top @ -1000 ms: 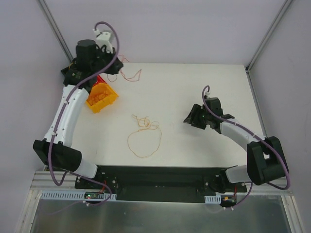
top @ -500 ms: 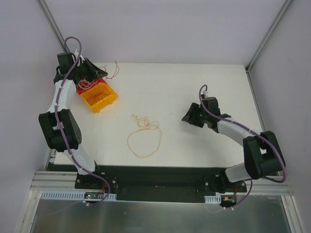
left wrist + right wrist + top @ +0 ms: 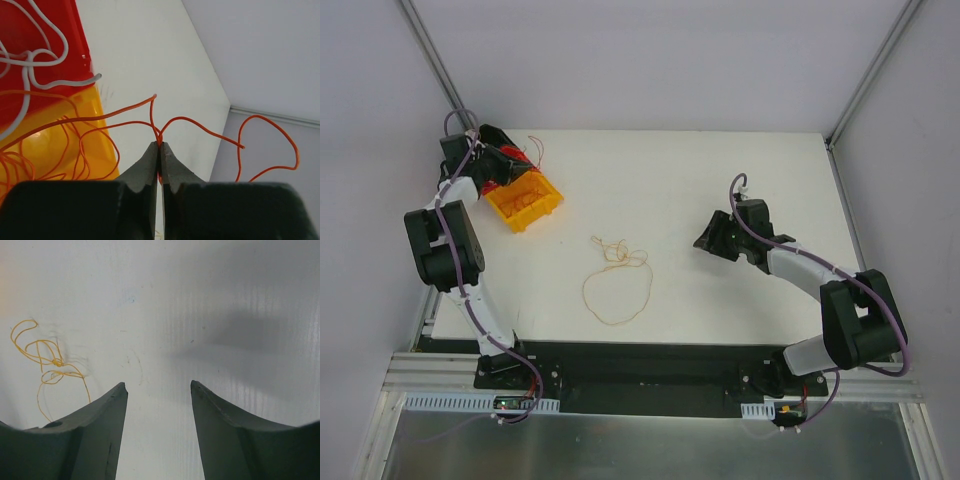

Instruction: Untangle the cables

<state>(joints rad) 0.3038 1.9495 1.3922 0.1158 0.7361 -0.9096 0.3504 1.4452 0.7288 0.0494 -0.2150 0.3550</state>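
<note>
Orange-red cable point(image 3: 186, 118) is clamped between the closed fingertips of the left gripper point(image 3: 160, 146) at the 10 o'clock corner of the table point(image 3: 720, 170), just past the rim of the yellow bin point(image 3: 535, 215); its loose ends arch free in the air. Thin orange strands point(image 3: 15, 162) lie inside that bin, and a white cable point(image 3: 31, 55) lies coiled in the red bin point(image 3: 47, 25) beside it. A yellow-orange cable point(image 3: 617, 280) lies looped near the table centre, towards 6 o'clock. The right gripper point(image 3: 159, 386), jaws apart and holding nothing, sits at 3 o'clock of that loop over bare surface, well apart from every table edge.
</note>
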